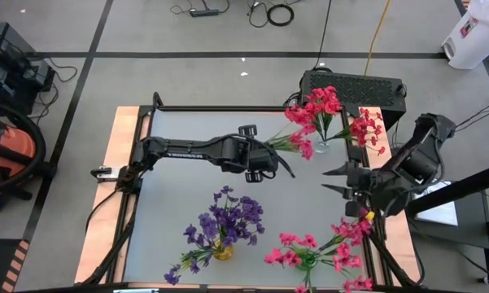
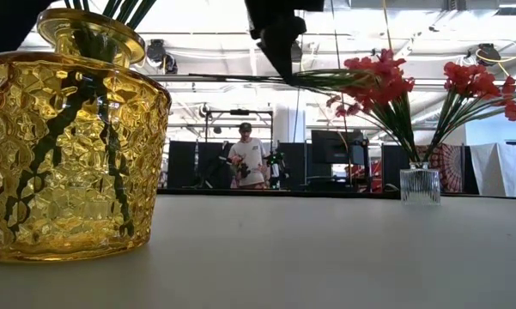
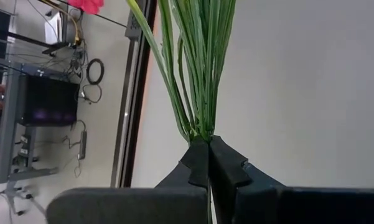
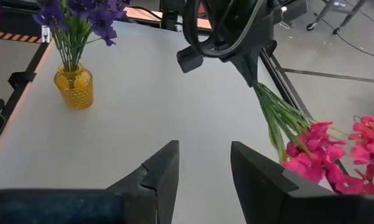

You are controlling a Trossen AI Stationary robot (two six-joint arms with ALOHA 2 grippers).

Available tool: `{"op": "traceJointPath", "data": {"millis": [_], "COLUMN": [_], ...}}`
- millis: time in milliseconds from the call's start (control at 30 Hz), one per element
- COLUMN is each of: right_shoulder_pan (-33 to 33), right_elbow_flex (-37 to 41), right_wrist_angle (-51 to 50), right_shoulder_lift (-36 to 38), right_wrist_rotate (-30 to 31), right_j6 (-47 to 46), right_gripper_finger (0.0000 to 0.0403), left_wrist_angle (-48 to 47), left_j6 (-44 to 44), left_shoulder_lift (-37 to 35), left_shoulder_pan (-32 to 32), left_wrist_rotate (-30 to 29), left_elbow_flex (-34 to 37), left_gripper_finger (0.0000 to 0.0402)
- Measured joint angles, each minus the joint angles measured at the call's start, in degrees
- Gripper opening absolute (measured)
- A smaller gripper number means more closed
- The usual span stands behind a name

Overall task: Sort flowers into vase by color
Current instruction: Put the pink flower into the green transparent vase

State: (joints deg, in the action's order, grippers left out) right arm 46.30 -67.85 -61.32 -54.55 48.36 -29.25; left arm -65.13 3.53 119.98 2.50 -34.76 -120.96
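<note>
Left hand [image 1: 255, 150] clamps our red sprig [image 1: 297, 140] by its stem ends, held level above the desk [image 1: 179, 195], blossoms toward the clear vase [image 1: 321, 146] just beyond; right hand [image 1: 335, 180] waits part-open, empty, nearby.

We see a yellow vase [image 2: 73, 146] of glossy, dimpled glass and a small clear vase [image 2: 421, 185] of ribbed glass on the matt, smooth pale worktop [image 2: 326, 257], edged in bare wood [image 1: 122, 146]. The red sprig [image 3: 199, 68] has smooth plastic-looking stems; the left tool [image 3: 208, 163] is matt black.
</note>
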Motion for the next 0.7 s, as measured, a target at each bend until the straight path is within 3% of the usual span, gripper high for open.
{"op": "traceJointPath", "data": {"millis": [200,433,700], "right_shoulder_pan": [4.5,9.71,14.35], "right_elbow_flex": [0.04,0.39,4.87], "right_wrist_angle": [-2.8,-3.57,-3.16], "right_shoulder_lift": [2.16,2.62,2.54], "right_wrist_rotate": [1.66,4.35,8.28], "right_j6": [-3.72,-6.52,-11.13], "right_gripper_finger": [0.0137,0.0137,0.0137], "left_wrist_angle": [3.5,6.58,8.49], "left_j6": [1.49,9.0,14.1], "left_shoulder_lift": [0.0,0.0,0.04], "left_shoulder_pan": [-0.52,1.37,3.58], "left_wrist_rotate": [1.39,16.18,17.8], "left_elbow_flex": [-0.01,-0.01,0.0], "left_gripper_finger": [0.0,0.0,0.0]}}
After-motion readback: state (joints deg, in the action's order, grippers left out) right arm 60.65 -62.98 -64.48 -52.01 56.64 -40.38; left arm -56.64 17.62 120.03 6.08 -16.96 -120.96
